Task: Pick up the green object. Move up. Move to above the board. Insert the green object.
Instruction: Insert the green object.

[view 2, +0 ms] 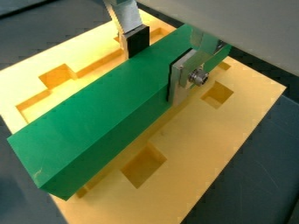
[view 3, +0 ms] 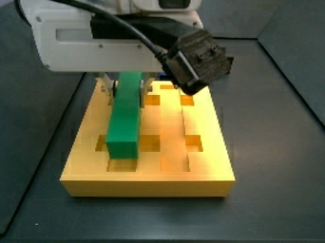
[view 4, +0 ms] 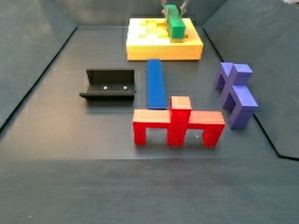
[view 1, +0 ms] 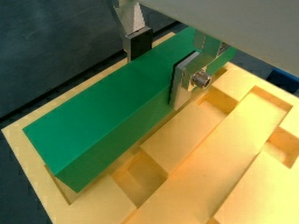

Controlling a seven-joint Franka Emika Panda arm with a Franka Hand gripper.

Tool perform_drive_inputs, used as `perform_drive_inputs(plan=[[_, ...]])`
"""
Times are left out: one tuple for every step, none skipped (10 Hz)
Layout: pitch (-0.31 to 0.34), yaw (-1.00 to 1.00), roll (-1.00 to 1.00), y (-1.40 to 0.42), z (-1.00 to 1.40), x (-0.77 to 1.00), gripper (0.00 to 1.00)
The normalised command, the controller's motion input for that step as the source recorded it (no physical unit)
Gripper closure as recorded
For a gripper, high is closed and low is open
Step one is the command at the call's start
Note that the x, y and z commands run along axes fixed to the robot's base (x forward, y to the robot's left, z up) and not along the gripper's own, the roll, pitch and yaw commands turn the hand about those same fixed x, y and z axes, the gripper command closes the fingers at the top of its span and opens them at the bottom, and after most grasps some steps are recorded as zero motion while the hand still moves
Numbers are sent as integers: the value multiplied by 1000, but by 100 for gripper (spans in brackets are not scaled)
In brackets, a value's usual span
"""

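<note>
My gripper [view 1: 162, 63] is shut on the green object [view 1: 105, 122], a long plain green bar, gripping it across its width near the middle. One finger [view 1: 138, 44] shows a dark pad and the other finger [view 1: 187, 80] a silver plate. It is the same in a wrist view [view 2: 160, 61], with the bar [view 2: 100, 131] running lengthwise over the yellow-orange board [view 2: 239, 131]. In a side view the gripper [view 3: 127, 90] holds the bar [view 3: 124, 128] low along the left channel of the board [view 3: 210, 171]. I cannot tell whether the bar rests in it. Both also show far back in a side view: bar [view 4: 174, 24], board [view 4: 146, 45].
On the dark floor in front of the board lie a dark blue bar [view 4: 155, 83], a black fixture [view 4: 107, 86], a red piece [view 4: 177, 122] and purple stepped blocks [view 4: 237, 92]. Square holes [view 1: 146, 175] in the board lie beside the bar.
</note>
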Motion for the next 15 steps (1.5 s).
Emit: perform_drive_inputs(plan=[[0,0,3,-140,-397,0,100],[0,0,36,-129,-437,0,100],[0,0,57,-111,-411,0,100],[13,0,91,-83,-369,0,100],[0,0,43,-143,-311,26,100],[0,3,0,-131,-311,46,100],[0,3,0,-123,-317,51,100],[-21,0,-7,-3,-394,114,100],[-49,-37,-61,66,-486,57,100],[-117,0,-137,120,-451,0,100],[-194,0,-211,89,-454,0,100],[-213,0,-253,126,-460,0,100],[-213,0,-240,71,-397,0,100],[-189,0,-183,0,-337,0,100],[0,0,0,0,0,0,100]])
